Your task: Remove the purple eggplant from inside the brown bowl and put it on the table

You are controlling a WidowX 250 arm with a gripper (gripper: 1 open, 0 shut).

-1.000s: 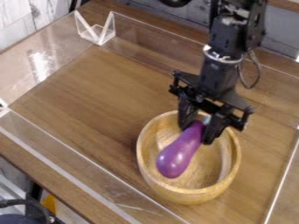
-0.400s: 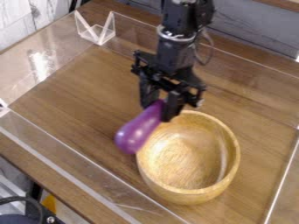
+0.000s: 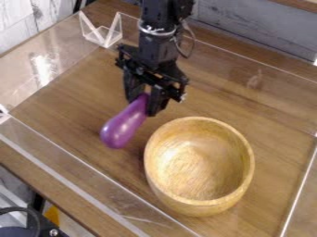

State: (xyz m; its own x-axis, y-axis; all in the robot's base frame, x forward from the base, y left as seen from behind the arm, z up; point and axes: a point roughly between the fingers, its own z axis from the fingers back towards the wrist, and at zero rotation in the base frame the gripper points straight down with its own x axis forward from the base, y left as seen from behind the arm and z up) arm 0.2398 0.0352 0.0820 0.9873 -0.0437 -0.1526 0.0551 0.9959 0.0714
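Note:
The purple eggplant (image 3: 124, 122) hangs tilted from my gripper (image 3: 148, 99), which is shut on its upper stem end. It is left of the brown bowl (image 3: 199, 165) and outside its rim, its lower end close above the table (image 3: 74, 102). The bowl holds nothing and sits at the lower right. My black arm reaches down from the top of the view, with the gripper pointing straight down. The stem cap is hidden between the fingers.
Clear acrylic walls (image 3: 74, 199) run around the table's edges. A small clear acrylic stand (image 3: 100, 29) sits at the back left corner.
My gripper has carried the eggplant leftward out of the bowl and over its rim; it now hangs above the table left of the bowl. The bowl stayed put.

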